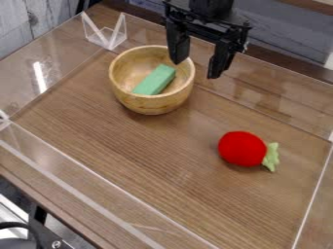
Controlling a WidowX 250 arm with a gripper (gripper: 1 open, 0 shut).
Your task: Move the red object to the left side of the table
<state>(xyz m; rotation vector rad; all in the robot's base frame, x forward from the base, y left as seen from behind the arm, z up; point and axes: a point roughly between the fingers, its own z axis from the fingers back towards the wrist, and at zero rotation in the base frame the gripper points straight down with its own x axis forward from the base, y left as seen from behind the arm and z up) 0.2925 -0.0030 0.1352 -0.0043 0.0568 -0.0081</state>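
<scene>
red toy (243,149) is seen lying right of centre on the table (117,185), well apart from the gripper (196,61), whose jaws are spread wide and empty by the bowl (152,80). the toy is best approached from straight above and centred between the fingers. counted: one toy, one bowl, one green block (158,80).

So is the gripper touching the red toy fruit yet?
Apart. The camera view shows the open gripper up by the wooden bowl, with bare table between it and the red toy fruit.
</scene>
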